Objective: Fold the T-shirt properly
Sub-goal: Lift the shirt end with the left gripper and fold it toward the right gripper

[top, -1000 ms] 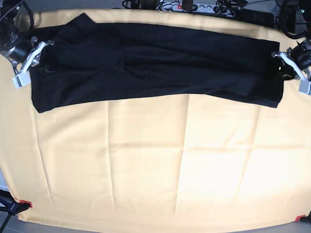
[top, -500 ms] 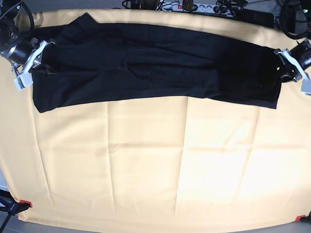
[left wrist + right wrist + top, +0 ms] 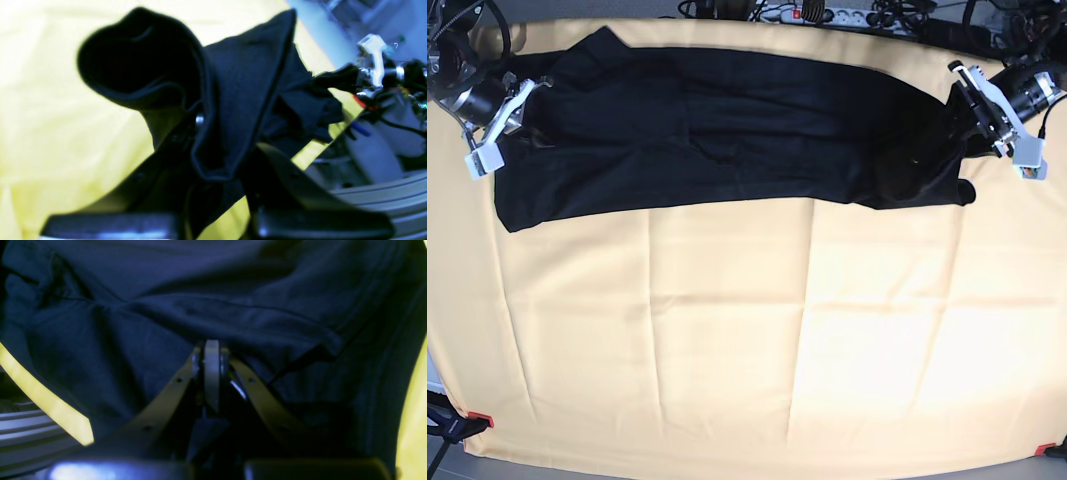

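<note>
The black T-shirt (image 3: 727, 130) lies as a long band across the far part of the pale yellow tablecloth (image 3: 747, 340). My left gripper (image 3: 975, 108), at the base view's right, is shut on the shirt's right end, which is lifted and bunched. In the left wrist view the cloth (image 3: 240, 83) hangs over and between the dark fingers (image 3: 287, 180). My right gripper (image 3: 515, 118) is shut on the shirt's left end. In the right wrist view its fingers (image 3: 211, 366) meet under dark folds of the shirt (image 3: 200, 300).
A power strip and cables (image 3: 827, 15) lie past the table's far edge. Red clamps (image 3: 479, 420) (image 3: 1045, 450) hold the cloth at the front corners. The other arm (image 3: 373, 76) shows far off in the left wrist view.
My left gripper has moved up and toward the base view's left with the shirt's right end, which has bunched inward. My right gripper has shifted slightly upward, still holding the left end.
</note>
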Tool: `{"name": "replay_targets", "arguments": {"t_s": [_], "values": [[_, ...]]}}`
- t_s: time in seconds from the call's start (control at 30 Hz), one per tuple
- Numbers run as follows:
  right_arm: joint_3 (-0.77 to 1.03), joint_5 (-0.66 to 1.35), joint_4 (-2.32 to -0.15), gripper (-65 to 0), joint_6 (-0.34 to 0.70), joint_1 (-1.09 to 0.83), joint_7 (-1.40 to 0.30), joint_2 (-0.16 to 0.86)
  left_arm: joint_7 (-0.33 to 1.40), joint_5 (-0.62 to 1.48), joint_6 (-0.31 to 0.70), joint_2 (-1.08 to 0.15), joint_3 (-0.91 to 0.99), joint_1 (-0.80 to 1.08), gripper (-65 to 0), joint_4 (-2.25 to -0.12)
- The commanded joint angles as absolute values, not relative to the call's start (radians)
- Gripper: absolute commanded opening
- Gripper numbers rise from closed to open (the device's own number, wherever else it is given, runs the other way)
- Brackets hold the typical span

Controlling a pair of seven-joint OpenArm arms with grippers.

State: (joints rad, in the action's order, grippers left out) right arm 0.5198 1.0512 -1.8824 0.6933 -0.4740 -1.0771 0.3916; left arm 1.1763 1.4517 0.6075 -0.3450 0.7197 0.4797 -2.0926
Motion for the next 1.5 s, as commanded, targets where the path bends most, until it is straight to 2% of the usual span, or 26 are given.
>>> {"name": "replay_targets", "arguments": {"t_s": [0.0,0.2,0.4,0.6,0.77,0.97,1.23,1.47], "values": [[0.528,1.069,-1.898,-65.0,0.698,-0.474,-1.059,0.406,1.160,1.484,0.615,-0.348,0.727,0.485,-65.0,-2.137],[0.528,1.069,-1.898,-65.0,0.698,-0.474,-1.069,0.407,1.094,1.423,0.637,-0.304,0.663,0.487,-65.0,-2.186],[0.528,1.074,-1.898,-65.0,0.698,-0.474,-1.077,0.406,0.902,1.126,0.632,-0.263,0.427,0.473,-65.0,-2.186],[0.528,1.073,-1.898,-65.0,0.698,-0.474,-1.093,0.407,0.815,0.871,0.529,-0.263,0.216,0.451,-65.0,-2.186],[0.528,1.074,-1.898,-65.0,0.698,-0.474,-1.097,0.407,0.765,0.722,0.451,-0.263,0.117,0.451,-65.0,-2.186],[0.528,1.073,-1.898,-65.0,0.698,-0.474,-1.097,0.407,0.676,0.639,0.424,-0.247,0.064,0.451,-65.0,-2.186],[0.528,1.076,-1.898,-65.0,0.698,-0.474,-1.102,0.407,0.673,0.604,0.367,-0.131,0.064,0.432,-65.0,-2.185],[0.528,1.077,-1.898,-65.0,0.698,-0.473,-1.111,0.408,0.674,0.603,0.366,-0.127,0.057,0.432,-65.0,-2.185]]}}
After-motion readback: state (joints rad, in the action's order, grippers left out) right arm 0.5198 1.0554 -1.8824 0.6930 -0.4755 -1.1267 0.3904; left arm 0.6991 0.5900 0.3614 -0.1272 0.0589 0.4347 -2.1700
